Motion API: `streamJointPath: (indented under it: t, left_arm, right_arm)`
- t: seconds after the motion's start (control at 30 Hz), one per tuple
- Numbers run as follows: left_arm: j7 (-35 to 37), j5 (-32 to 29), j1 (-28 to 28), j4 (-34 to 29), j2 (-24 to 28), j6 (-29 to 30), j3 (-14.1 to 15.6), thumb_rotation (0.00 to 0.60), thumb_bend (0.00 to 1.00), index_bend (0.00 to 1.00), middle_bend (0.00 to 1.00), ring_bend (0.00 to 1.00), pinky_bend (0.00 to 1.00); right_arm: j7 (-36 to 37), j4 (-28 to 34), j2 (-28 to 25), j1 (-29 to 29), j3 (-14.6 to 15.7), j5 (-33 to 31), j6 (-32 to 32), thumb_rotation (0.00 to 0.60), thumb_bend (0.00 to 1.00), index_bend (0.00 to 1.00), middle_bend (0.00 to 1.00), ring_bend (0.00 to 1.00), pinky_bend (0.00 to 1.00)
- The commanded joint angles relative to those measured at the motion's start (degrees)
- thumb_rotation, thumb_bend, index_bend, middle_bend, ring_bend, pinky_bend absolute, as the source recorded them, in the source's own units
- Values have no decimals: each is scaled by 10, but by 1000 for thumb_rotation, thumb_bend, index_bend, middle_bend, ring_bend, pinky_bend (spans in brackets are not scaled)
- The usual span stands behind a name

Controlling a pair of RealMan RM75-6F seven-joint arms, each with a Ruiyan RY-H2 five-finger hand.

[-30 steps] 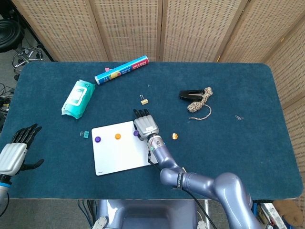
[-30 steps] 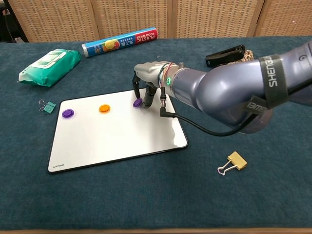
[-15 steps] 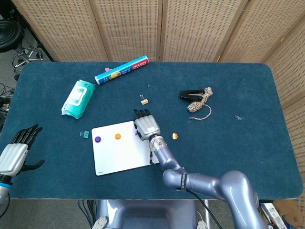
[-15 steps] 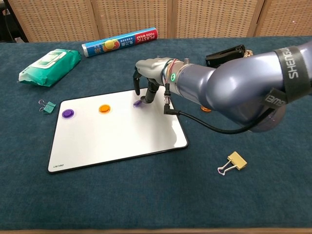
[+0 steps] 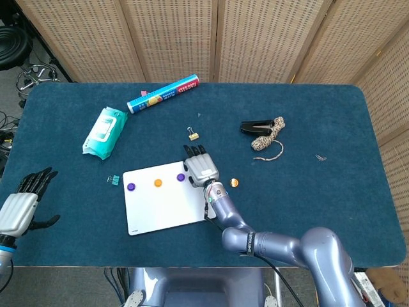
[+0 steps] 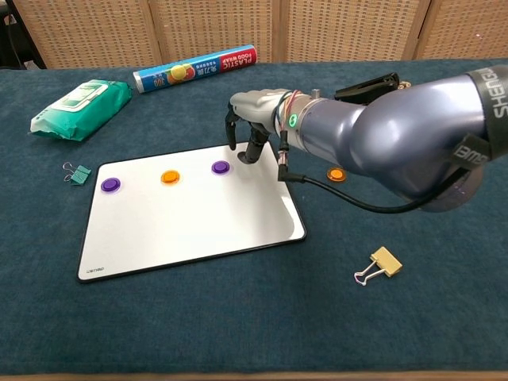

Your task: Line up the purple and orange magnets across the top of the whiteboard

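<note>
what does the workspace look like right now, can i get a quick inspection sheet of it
surface: table under dark blue cloth.
job's things: whiteboard lies flat; two purple magnets and an orange magnet sit along its top edge; another orange magnet lies on the cloth, off the board.
clutter: wipes pack, plastic wrap box, green binder clip, gold binder clips, black clip with twine.
hands: right hand hovers at the board's top right corner, holding nothing; left hand open at the table's left edge.
cables: black cable loops from the right wrist.
surroundings: wicker screens behind; gear on the floor at far left.
</note>
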State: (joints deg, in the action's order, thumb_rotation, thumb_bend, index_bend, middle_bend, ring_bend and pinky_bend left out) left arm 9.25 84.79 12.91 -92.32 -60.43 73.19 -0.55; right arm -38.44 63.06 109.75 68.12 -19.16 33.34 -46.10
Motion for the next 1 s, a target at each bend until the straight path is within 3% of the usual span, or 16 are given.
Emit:
streamJointPath:
  t: [0.03, 0.3, 0.47, 0.73, 1.0]
  left_arm:
    - [0, -1, 1, 1, -1, -1, 0, 600, 197, 0, 0, 0, 0]
    - [-12, -2, 1, 0, -6, -4, 1, 600, 197, 0, 0, 0, 0]
    - [-22, -5, 1, 0, -10, -4, 1, 600, 197, 0, 0, 0, 0]
    - [-34, -4, -1, -2, -14, -1, 2, 600, 196, 0, 0, 0, 0]
    - [-32, -2, -2, -3, -12, 4, 2, 600, 196, 0, 0, 0, 0]
  right_arm:
    - [2, 22, -18, -12, 7, 8, -13, 600, 471, 388, 0, 0, 0]
    - [-1, 115, -96, -72, 62, 31, -48, 600, 464, 284, 0, 0, 0]
    - [13, 155, -136, -111, 94, 52, -68, 600, 418, 284, 0, 0, 0]
    - [36, 162, -164, -146, 119, 72, -72, 600, 417, 302, 0, 0, 0]
    - [57, 144, -156, -164, 129, 101, -72, 600, 417, 311, 0, 0, 0]
